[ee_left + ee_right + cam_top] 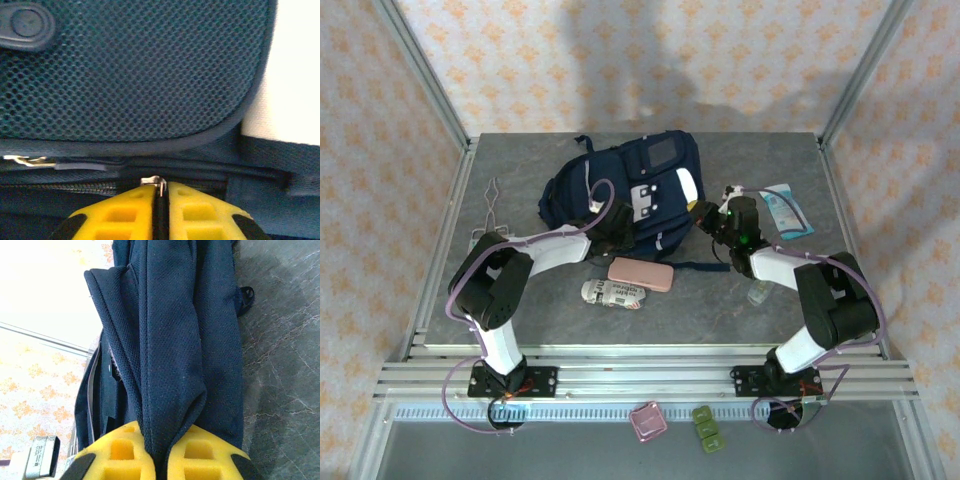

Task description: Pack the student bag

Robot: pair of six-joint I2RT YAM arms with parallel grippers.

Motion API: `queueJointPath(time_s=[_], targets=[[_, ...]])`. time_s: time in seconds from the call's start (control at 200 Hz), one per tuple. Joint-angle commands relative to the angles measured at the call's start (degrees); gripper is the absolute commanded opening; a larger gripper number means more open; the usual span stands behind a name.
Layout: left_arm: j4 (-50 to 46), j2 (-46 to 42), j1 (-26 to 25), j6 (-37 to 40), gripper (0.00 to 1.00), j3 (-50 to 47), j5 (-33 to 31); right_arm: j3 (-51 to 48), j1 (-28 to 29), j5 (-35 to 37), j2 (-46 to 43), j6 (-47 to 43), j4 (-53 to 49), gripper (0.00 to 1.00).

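- The student bag point(620, 180), a large navy-blue fabric backpack with white front patches and a small grey square panel, lay at the middle of the grey stone-patterned table point(550, 320), toward its far edge.
- The left gripper point(616, 223) sat at the bag's near left side. In the left wrist view its yellow fingers point(125, 210) were pressed together on a small silver metal zipper pull point(154, 180), just below a panel of dark mesh point(140, 70).
- The right gripper point(706, 214) was at the bag's right side. In the right wrist view its yellow fingers point(120, 452) were clamped on a bunched fold of the bag's navy fabric point(170, 360).
- A flat pink rectangular case point(640, 272) lay on the table just in front of the bag, and a white printed roll point(615, 294) lay just beside the case's near edge.
- A blue-and-white flat packet point(786, 211) lay near the table's far right side.
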Motion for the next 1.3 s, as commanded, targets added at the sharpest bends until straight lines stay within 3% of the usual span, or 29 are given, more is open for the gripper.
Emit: queueJointPath(time_s=[0.0, 0.075, 0.145, 0.36, 0.395, 0.47, 0.756, 0.961, 1.296], targets=[[-5.85, -0.81, 0.65, 1.09, 0.10, -0.43, -2.13, 1.64, -0.09, -0.46, -4.01, -0.26, 12.45, 0.00], [-5.98, -1.22, 1.01, 1.58, 0.12, -0.85, -2.15, 1.47, -0.13, -0.55, -4.03, -0.17, 12.55, 0.00], [-5.31, -1.26, 1.23, 2.33, 0.22, -1.29, -1.88, 1.38, -0.13, -0.72, -3.96, -0.26, 12.55, 0.00], [-1.20, 1.11, 2.16, 5.00, 0.25, 0.37, 0.83, 1.23, -0.06, -1.05, -4.01, 0.18, 12.73, 0.00], [-1.35, 1.90, 2.25, 5.49, 0.21, 1.07, 0.95, 1.05, -0.11, -1.09, -4.11, 0.26, 12.73, 0.00], [-1.51, 3.32, 2.62, 6.50, 0.00, 2.08, 1.87, 0.79, -0.08, -0.67, -4.44, 0.01, 12.25, 0.00], [-3.78, -0.94, 2.91, 10.23, 0.00, -0.76, 2.42, 2.02, -1.06, -0.16, -3.96, -1.00, 9.52, 0.00], [-12.08, -7.12, 3.19, 19.88, 0.00, -1.29, -7.85, 6.67, -4.12, 4.03, -1.34, -3.91, 1.36, 0.00], [-19.03, -14.00, 5.15, 27.21, 0.00, 0.78, -25.27, 11.54, -9.15, 7.19, 3.50, -3.47, -3.21, 0.00]])
